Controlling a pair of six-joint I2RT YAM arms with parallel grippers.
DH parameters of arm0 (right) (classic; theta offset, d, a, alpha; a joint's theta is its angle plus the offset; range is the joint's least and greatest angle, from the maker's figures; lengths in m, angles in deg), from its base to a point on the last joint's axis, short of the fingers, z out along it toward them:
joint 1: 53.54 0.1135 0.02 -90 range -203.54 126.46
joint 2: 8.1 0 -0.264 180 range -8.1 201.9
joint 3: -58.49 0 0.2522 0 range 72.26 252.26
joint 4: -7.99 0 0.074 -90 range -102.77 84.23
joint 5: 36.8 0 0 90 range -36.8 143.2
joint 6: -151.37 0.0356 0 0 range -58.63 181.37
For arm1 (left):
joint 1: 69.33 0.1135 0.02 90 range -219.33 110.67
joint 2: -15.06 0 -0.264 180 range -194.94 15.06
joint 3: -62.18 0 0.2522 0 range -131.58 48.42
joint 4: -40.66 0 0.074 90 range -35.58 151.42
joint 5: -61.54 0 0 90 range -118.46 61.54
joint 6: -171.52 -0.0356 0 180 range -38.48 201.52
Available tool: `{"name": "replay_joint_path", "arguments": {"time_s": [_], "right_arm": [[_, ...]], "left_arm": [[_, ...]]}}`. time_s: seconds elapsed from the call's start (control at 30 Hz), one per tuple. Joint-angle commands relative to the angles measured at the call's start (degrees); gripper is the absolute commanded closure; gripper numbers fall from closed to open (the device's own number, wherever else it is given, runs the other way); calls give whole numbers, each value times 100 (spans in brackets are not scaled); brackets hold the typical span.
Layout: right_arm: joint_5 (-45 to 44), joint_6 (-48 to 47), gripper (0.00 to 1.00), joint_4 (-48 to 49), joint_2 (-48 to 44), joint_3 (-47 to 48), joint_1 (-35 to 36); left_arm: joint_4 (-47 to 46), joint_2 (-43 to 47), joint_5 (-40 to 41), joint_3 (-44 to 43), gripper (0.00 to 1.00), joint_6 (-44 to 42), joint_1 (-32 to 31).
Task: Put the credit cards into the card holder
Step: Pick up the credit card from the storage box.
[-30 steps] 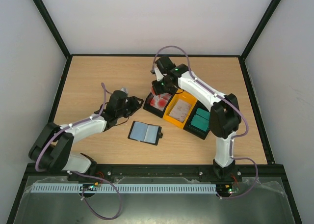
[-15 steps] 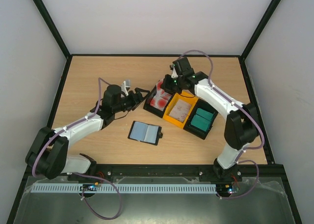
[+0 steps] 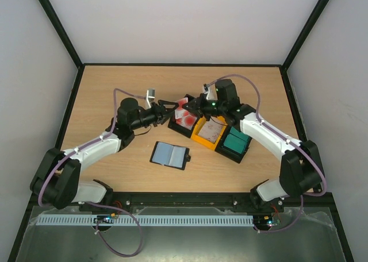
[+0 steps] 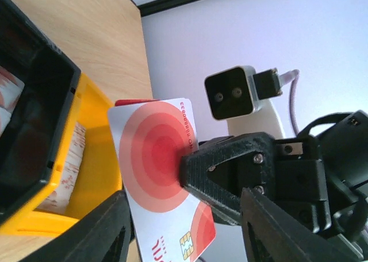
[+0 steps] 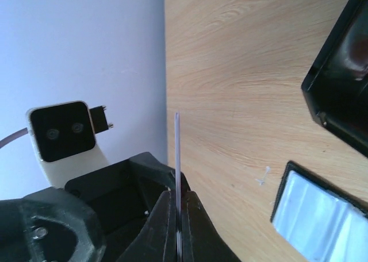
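A red-and-white credit card [image 4: 155,153] stands upright in mid-air, with my right gripper [image 3: 191,104] shut on its edge. In the right wrist view the card [image 5: 177,153] shows edge-on between the closed fingers [image 5: 164,222]. My left gripper [image 3: 164,108] faces it from the left, open. Its fingers [image 4: 98,233] straddle the card's lower end with gaps on both sides. The black card holder [image 3: 170,154] lies open on the table in front of both grippers, greyish slots up, also seen as the holder [image 5: 319,216] in the right wrist view.
Three bins stand in a diagonal row right of centre. A black bin [image 3: 174,123] holds red-and-white cards, a yellow bin [image 3: 199,139] beige ones, and another black bin [image 3: 229,151] teal ones. The red-card bin is below the held card.
My right arm lifted the card from the red-card bin and swung it left. My left gripper rose toward it and opened its jaws around the card.
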Motion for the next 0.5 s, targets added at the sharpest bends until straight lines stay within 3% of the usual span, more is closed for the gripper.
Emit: {"name": "replay_joint_path", "arguments": {"time_s": [0.0,0.17,0.37,0.47], "right_arm": [[479,769,98,1041,-291,-375,15],[638,1023,98,1482,-423,-559,15],[742,1225,98,1833,-505,-687,14],[765,1221,97,1857,-510,-688,15]], "left_arm": [[-519,36,-351,95,53,248,-32],[-552,59,-405,105,70,320,-58],[-810,17,-575,84,74,499,-69],[-935,19,-635,111,83,547,-78]]}}
